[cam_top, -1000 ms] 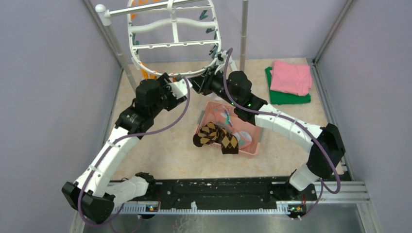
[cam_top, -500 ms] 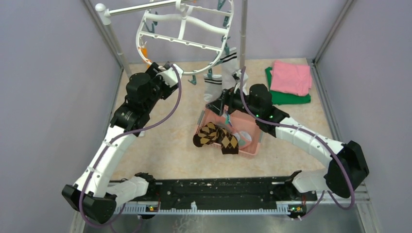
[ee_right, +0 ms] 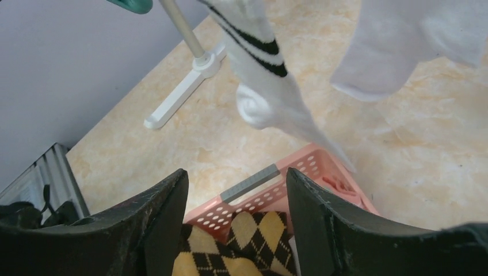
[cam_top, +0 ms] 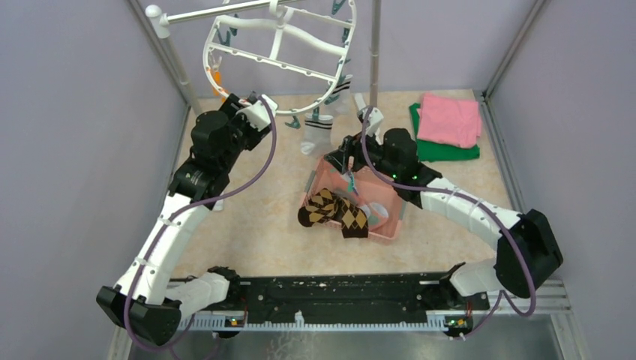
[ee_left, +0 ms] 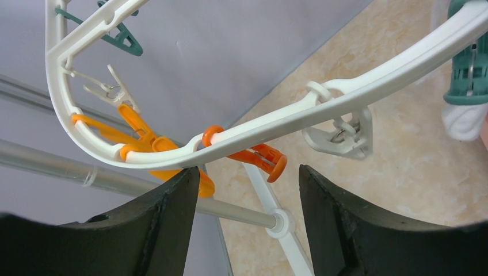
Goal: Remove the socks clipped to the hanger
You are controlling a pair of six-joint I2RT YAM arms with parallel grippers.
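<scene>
The white oval hanger (cam_top: 277, 56) hangs tilted from the stand's top bar. A white sock with dark stripes (cam_top: 317, 131) dangles from its near rim, and a second white sock (ee_right: 391, 46) hangs beside the striped one (ee_right: 259, 69) in the right wrist view. Brown-and-black diamond socks (cam_top: 334, 211) lie over the pink basket (cam_top: 390, 221). My left gripper (cam_top: 259, 105) is open and empty just under the hanger's rim (ee_left: 276, 121), by orange clips (ee_left: 259, 158). My right gripper (cam_top: 346, 154) is open and empty above the basket's far end (ee_right: 322, 167), below the hanging socks.
The stand's poles (cam_top: 373, 52) rise at the back, with a white foot (ee_right: 184, 92) on the floor. Folded pink and green cloths (cam_top: 448, 124) lie at the back right. A teal clip (ee_left: 469, 75) holds a white sock end at the rim's right.
The hanger has swung up and back and turned. My right gripper has dropped from the rim towards the basket. My left gripper has shifted left and up. The white socks now hang in view.
</scene>
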